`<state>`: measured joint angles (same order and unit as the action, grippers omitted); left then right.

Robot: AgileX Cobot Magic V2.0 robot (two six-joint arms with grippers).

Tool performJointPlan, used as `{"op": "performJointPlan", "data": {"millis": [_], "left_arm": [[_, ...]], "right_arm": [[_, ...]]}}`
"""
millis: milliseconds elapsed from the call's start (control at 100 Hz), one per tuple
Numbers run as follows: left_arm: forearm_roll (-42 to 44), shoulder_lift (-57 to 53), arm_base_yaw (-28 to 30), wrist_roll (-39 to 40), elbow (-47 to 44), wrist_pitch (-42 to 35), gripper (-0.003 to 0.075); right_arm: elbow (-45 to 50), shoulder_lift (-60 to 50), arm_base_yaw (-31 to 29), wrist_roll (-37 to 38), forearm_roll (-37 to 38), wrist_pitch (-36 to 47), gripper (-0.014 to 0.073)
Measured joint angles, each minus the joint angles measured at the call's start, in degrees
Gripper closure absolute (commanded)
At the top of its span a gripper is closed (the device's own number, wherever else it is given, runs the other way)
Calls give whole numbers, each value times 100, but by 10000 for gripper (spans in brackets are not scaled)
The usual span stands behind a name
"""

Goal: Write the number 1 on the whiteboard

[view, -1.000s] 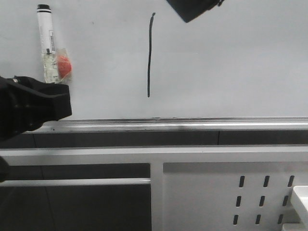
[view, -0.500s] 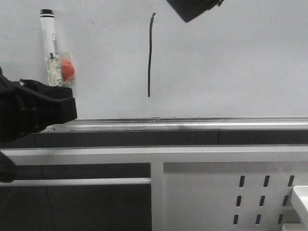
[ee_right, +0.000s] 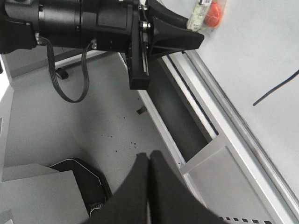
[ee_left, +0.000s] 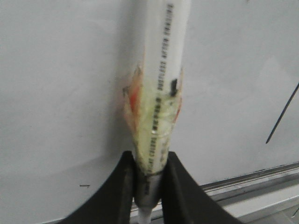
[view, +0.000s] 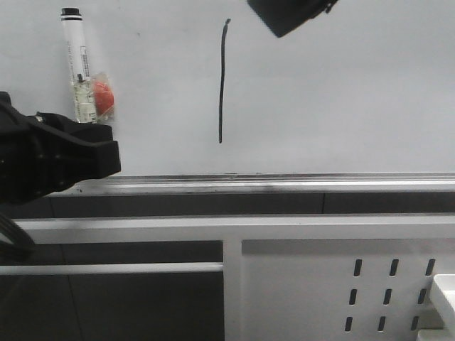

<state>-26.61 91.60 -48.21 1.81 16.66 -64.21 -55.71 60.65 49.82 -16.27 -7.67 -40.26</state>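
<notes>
Whiteboard (view: 341,99) bears number 1 (view: 222,82); marker (view: 77,64) gripped.

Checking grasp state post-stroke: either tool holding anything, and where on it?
Left tool is shut on the marker, gripping its lower end. Right tool is shut, with nothing between its fingers.

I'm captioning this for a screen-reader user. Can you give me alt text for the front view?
A thin, dark, nearly vertical hand-drawn number 1 stands on a pale grey-white glossy whiteboard. At lower left, the black left gripper holds a white marker with red tape upright against the board.
</notes>
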Motion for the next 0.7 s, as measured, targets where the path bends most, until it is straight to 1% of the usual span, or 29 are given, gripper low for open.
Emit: {"op": "performJointPlan", "data": {"millis": [70,130,220,290,560,700], "left_arm": [[0,0,0,0,-2,0,697],[0,0,0,0,-2,9,615],[-14,0,0,0,11,9,510],[-55,0,0,0,40,-44,458],[-29,0,0,0,50,-54,450],[187,0,0,0,2,-86,450]], "right_arm": [[0,0,0,0,0,-13,663],[0,0,0,0,0,-22,663],[0,0,0,0,0,-22,663],[0,0,0,0,0,-22,663],[0,0,0,0,0,-26,663],[0,-8,0,0,10,-26,663]]}}
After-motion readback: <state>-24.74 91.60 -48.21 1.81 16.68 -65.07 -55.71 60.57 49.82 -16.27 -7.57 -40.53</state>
